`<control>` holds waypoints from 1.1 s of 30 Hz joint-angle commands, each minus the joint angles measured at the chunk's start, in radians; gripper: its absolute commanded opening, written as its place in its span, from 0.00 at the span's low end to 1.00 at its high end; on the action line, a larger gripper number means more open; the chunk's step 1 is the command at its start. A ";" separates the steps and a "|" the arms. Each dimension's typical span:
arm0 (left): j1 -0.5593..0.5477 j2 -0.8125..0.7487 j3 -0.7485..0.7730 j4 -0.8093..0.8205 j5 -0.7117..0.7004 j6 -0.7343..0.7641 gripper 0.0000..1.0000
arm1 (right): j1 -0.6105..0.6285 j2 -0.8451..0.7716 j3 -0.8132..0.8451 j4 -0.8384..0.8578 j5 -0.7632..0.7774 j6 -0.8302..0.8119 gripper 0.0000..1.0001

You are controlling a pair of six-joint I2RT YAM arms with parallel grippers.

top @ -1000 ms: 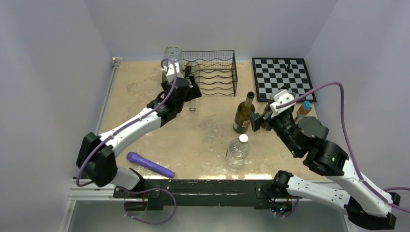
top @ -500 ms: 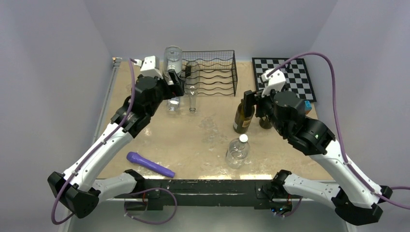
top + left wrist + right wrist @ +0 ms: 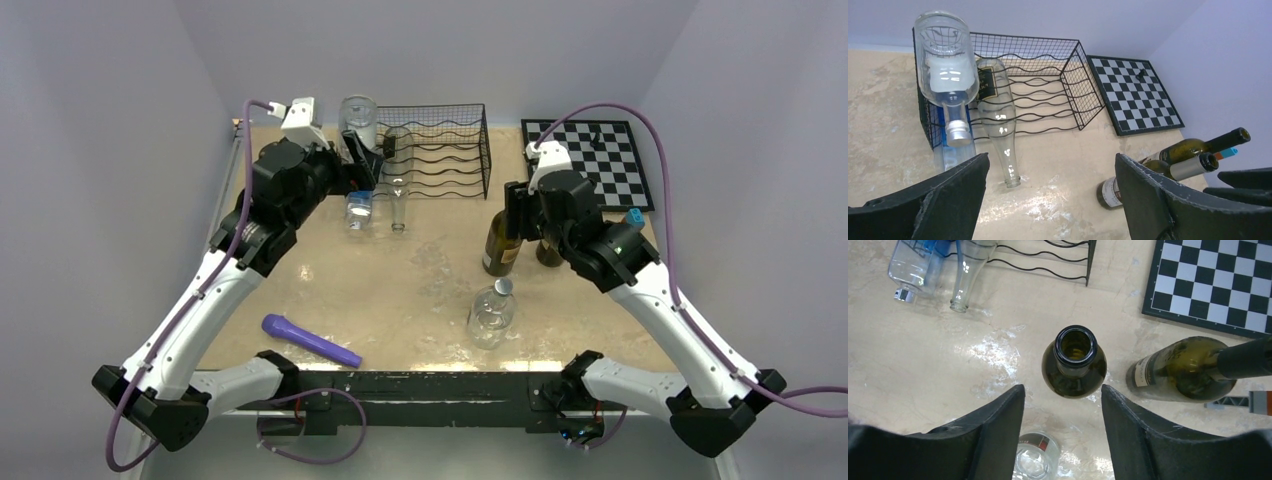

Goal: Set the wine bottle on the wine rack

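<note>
A dark green wine bottle [image 3: 498,252] [image 3: 1074,365] stands upright and uncorked on the table, right of centre. My right gripper [image 3: 512,205] [image 3: 1063,390] hovers over its neck and points slantwise to the left. Its jaws are open, and the bottle's mouth lies just beyond the fingertips with nothing between them. The black wire wine rack [image 3: 450,150] [image 3: 1048,75] stands at the back. Two clear glass bottles [image 3: 945,65] [image 3: 998,120] lie on its left side. My left gripper [image 3: 365,160] [image 3: 1052,165] is wide open and empty, just left of the rack.
A second wine bottle [image 3: 1178,370] stands right of the first. A clear plastic bottle [image 3: 492,312] stands nearer the front. A small water bottle [image 3: 358,210] lies by the rack. The chessboard [image 3: 590,160] is at the back right and a purple object [image 3: 310,340] at the front left.
My right gripper came down from beside the wine bottle to above its neck, and its jaws narrowed. My left gripper drew back to the left, away from the rack.
</note>
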 commanded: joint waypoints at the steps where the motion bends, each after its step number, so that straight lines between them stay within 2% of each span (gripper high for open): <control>1: 0.017 0.004 0.030 -0.023 0.052 0.024 0.99 | -0.040 0.036 -0.030 0.116 -0.069 -0.015 0.59; 10: 0.043 -0.001 0.057 -0.040 0.143 0.096 0.99 | -0.064 0.125 -0.027 0.179 -0.036 -0.066 0.58; 12: 0.044 -0.009 0.051 -0.042 0.179 0.107 0.99 | -0.065 0.137 -0.022 0.182 -0.030 -0.075 0.55; 21: 0.046 -0.032 0.030 -0.101 0.290 0.194 0.99 | -0.062 0.176 0.073 0.148 -0.052 -0.109 0.00; 28: 0.046 -0.074 -0.046 -0.082 0.487 0.247 0.99 | -0.047 0.156 0.170 0.130 -0.187 -0.109 0.00; 33: 0.046 -0.090 -0.053 -0.103 0.481 0.260 0.99 | 0.026 0.168 0.214 0.151 -0.269 -0.132 0.00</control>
